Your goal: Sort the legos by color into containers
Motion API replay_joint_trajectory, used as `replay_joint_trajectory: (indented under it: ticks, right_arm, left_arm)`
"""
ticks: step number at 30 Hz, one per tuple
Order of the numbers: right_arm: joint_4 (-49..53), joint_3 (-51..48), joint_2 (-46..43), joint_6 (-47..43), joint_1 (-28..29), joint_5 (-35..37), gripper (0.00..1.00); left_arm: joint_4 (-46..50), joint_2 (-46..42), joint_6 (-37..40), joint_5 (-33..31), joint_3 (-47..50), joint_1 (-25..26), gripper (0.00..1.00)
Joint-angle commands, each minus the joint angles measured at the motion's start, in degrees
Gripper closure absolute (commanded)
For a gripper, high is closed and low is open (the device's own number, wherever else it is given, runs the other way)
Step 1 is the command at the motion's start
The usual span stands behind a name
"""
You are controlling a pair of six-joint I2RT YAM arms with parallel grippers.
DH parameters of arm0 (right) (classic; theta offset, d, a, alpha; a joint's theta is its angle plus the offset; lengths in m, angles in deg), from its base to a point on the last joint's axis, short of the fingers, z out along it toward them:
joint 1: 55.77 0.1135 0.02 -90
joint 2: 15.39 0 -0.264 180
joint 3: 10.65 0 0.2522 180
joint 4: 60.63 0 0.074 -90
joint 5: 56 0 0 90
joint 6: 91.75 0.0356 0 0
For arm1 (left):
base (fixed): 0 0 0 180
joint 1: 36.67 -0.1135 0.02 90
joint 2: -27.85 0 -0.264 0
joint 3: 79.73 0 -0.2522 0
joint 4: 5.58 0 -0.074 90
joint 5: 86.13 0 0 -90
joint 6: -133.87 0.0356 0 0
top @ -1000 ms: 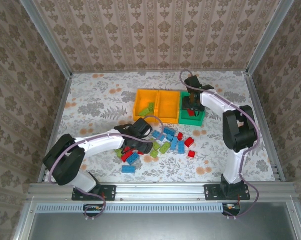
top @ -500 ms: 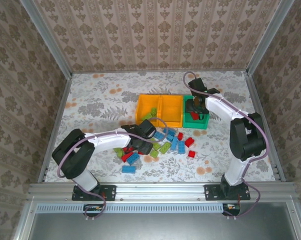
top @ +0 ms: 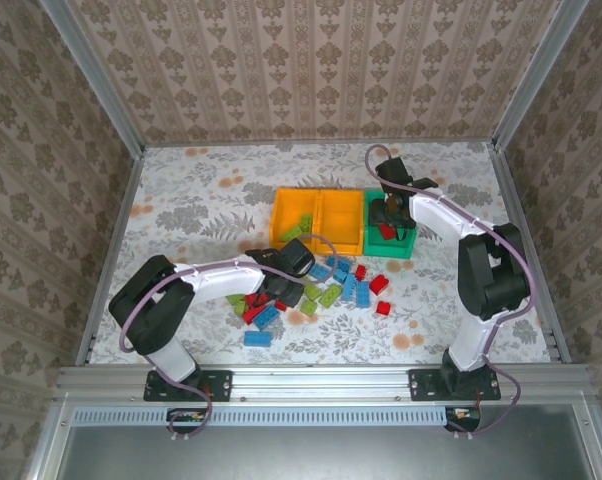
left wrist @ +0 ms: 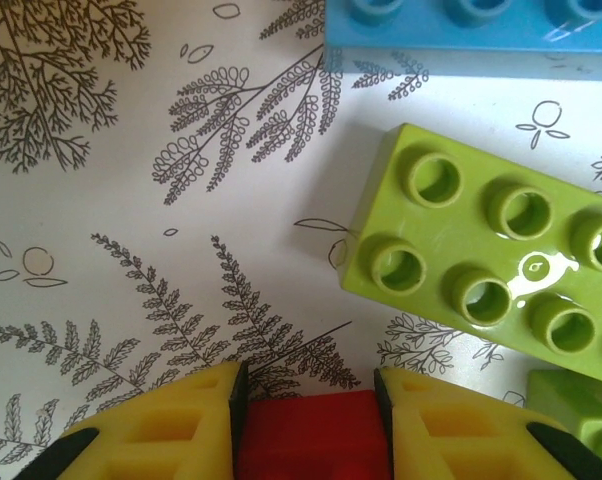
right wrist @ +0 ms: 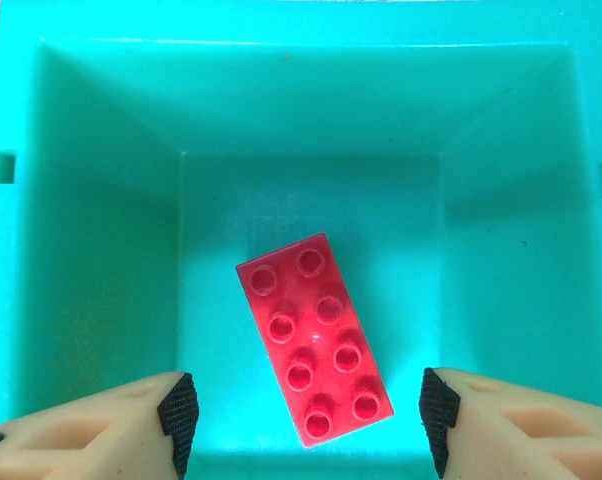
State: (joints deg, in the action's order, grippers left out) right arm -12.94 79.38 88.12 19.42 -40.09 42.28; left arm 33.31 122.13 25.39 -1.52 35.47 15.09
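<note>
Your left claw (left wrist: 308,400) clamps a red lego (left wrist: 311,445), bottom centre; right claw (right wrist: 306,400) sits apart above the green bin (right wrist: 101,250). Left claw stays low.

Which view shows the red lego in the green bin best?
Right wrist: the red lego lies whole, studs up, in the green bin. Top external: a small red patch by the right gripper; left wrist faces the pile.

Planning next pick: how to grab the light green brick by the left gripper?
From above, pinch the light green brick across its short width near its left end in the wrist view: it lies flat, studs up, long walls bare there; another green brick crowds the right.
</note>
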Motion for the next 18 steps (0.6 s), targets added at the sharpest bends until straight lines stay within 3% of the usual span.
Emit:
replay_joint_trajectory:
  ticks: [1, 6, 11, 18]
  right_arm:
    - [-4.5, -0.4, 0.8, 0.8, 0.2, -2.5, 0.29]
    - [-7.1, -1.8, 1.4, 1.8, 0.2, -4.8, 0.28]
    - [-10.9, -3.8, 0.9, 2.7, 0.3, -7.8, 0.19]
    - [-11.1, -3.0, 1.2, 4.4, 0.3, -8.1, 0.16]
  left_arm:
    - [0.2, 1.5, -1.3, -0.9, -0.6, 0.1, 0.76]
    - [0.4, 1.1, -1.6, -1.5, -0.3, 0.0, 0.81]
    - [1.0, 0.2, -2.2, -2.3, 0.1, -0.3, 0.81]
    - [1.4, -1.4, -2.8, -2.8, 0.0, -0.4, 0.81]
